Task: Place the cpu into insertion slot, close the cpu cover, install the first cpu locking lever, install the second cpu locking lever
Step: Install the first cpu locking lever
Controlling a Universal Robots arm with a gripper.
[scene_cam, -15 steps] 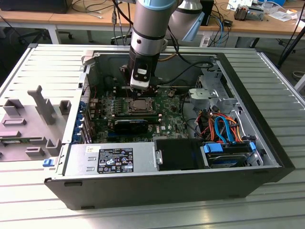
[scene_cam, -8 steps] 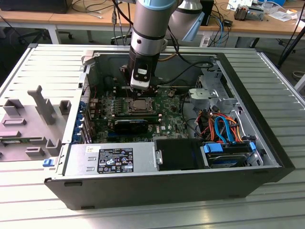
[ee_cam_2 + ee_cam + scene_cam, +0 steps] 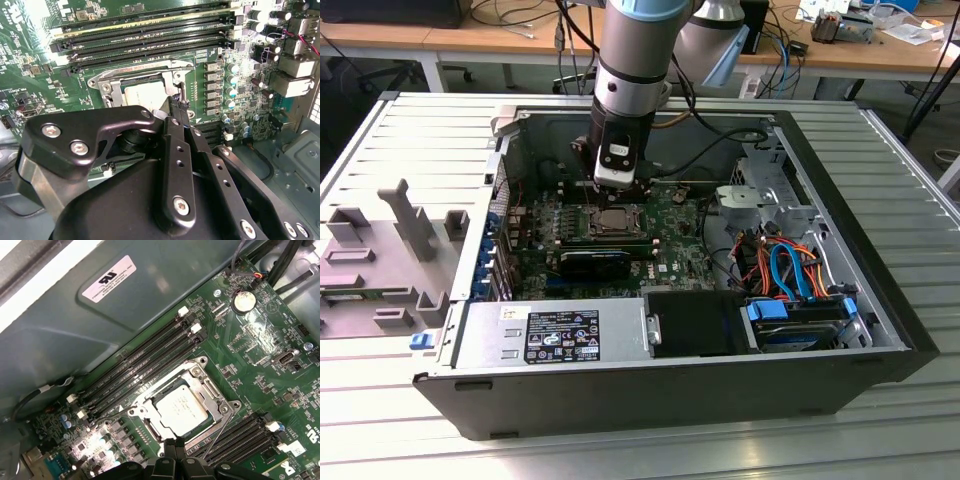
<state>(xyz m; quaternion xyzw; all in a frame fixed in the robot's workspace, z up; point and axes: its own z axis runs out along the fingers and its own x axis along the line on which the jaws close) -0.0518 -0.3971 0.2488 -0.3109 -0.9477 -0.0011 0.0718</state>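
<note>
Exterior view, left to right: grey fixture (image 3: 395, 250) sits at the exterior view's left on the ribbed table (image 3: 420, 130). Open PC case (image 3: 620, 400) fills mid-frame, with the power supply (image 3: 555, 335) in its lower left.

Arm (image 3: 630, 70) drops in from top centre, near vertical, wrist pointing straight down into the case. Gripper (image 3: 622, 192) hangs just above the cpu (image 3: 617, 217) on the green motherboard (image 3: 670, 240). Orange and blue cables (image 3: 785, 265) and a blue-bracketed drive (image 3: 800, 320) sit at the lower right.

In both wrist views the cpu (image 3: 181, 406) (image 3: 145, 92) is seated in the insertion slot (image 3: 165, 389). The cpu cover (image 3: 212, 395) lies flat around it, chip showing through the window.

Gripper (image 3: 176, 444) (image 3: 178, 107) is at the socket's edge, jaws drawn together with no visible gap. A thin wire lever (image 3: 212, 442) (image 3: 183, 92) stands right at the tips; can't tell whether it's pinched. Long memory slots (image 3: 145, 360) run beside the socket.
</note>
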